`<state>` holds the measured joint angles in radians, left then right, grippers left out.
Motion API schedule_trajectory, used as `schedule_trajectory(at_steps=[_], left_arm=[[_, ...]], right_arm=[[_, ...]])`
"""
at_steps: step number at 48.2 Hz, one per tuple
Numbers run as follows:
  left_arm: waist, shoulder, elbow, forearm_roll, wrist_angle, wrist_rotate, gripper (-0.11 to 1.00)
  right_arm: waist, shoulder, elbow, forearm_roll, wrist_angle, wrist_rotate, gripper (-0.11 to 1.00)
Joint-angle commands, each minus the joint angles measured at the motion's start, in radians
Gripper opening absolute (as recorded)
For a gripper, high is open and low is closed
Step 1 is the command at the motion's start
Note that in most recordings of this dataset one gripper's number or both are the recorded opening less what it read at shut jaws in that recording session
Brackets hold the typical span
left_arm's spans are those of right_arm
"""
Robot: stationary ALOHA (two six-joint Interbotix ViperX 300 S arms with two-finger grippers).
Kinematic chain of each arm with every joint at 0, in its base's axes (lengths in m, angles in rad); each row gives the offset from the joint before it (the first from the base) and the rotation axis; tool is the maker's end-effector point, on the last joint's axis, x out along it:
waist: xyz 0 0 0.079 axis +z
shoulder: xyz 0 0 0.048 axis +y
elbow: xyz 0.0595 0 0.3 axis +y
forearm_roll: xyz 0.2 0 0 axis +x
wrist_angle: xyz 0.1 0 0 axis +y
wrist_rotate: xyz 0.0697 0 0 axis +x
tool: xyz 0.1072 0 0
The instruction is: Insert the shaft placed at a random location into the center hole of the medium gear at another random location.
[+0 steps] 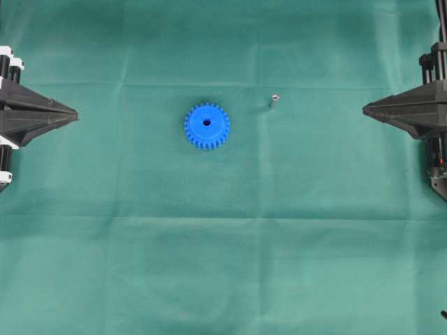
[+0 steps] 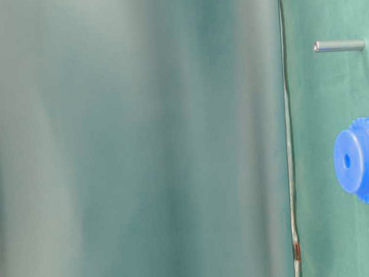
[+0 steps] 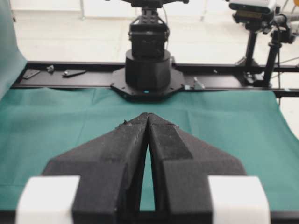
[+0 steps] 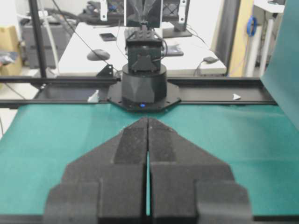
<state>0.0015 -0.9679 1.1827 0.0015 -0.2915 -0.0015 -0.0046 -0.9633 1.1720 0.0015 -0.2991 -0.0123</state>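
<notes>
Resting closed, empty: left gripper (image 1: 75, 113), right gripper (image 1: 366, 109); both well apart from gear (image 1: 207, 126), shaft (image 1: 273, 100).

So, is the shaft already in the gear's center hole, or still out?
Out. The shaft stands on the green cloth apart from the medium gear, whose center hole shows dark and empty.
</notes>
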Motion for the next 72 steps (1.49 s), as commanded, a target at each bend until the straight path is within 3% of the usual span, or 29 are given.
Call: schedule_trajectory(at_steps=[1,14,31,35,45,48,54,72], left_arm=[[-0.002,0.006,-0.029,0.012,0.017,-0.005,0.00],[-0.003,0.005,-0.029,0.012,0.021,-0.005,0.00],[-0.003,0.005,-0.029,0.012,0.029,-0.006,0.00],[-0.003,0.005,-0.028,0.012,0.031,-0.006,0.00],[-0.003,0.005,-0.028,0.012,0.031,-0.006,0.00],[-0.003,0.005,-0.028,0.012,0.031,-0.006,0.00],[-0.003,0.008,-0.028,0.012,0.034,-0.006,0.00],[-0.002,0.012,-0.026,0.012,0.034,-0.006,0.00]], right_arm=[[0.002,0.005,-0.015,-0.006,0.003,-0.002,0.01],[-0.018,0.025,-0.034,-0.003,0.071,0.002,0.01],[-0.124,0.164,-0.023,-0.002,0.064,0.005,0.04],[-0.147,0.216,-0.021,0.002,0.043,0.005,0.18],[-0.201,0.397,-0.020,0.002,-0.061,0.002,0.78],[-0.221,0.462,-0.025,0.002,-0.094,0.002,0.89],[-0.249,0.600,-0.035,0.003,-0.172,0.002,0.81],[-0.282,0.913,-0.101,0.017,-0.322,0.002,0.82]])
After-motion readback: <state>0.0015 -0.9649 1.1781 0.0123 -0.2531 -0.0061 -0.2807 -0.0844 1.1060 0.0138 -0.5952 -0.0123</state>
